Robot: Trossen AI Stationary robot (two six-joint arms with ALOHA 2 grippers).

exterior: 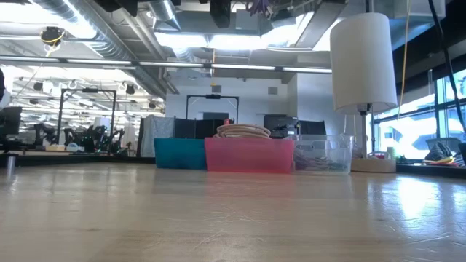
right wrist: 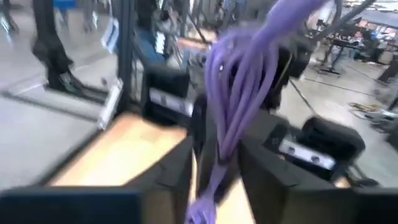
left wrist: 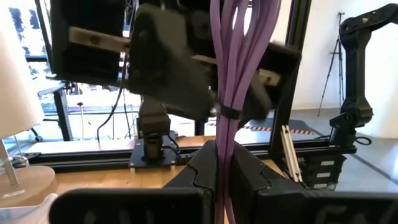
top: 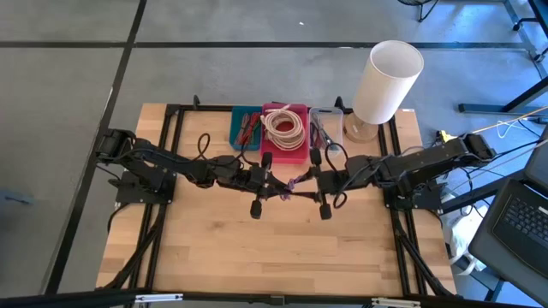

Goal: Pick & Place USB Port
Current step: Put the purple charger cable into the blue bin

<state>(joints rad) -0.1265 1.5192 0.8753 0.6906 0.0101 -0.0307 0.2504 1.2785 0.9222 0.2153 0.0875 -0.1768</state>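
The left (top: 272, 185) hand grips a purple cable (top: 291, 183) (bundled) just before the pink bin (top: 295, 156).

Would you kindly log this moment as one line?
left hand: shut on purple cable | right hand: around same cable, grip unclear | cable: above table | pink bin: holds coiled cable

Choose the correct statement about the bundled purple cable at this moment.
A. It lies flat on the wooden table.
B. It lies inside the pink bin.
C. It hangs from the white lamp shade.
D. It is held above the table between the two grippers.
D: the bundled purple cable spans the gap between the left gripper and the right gripper over the wooden table, and the left fingers close on it.
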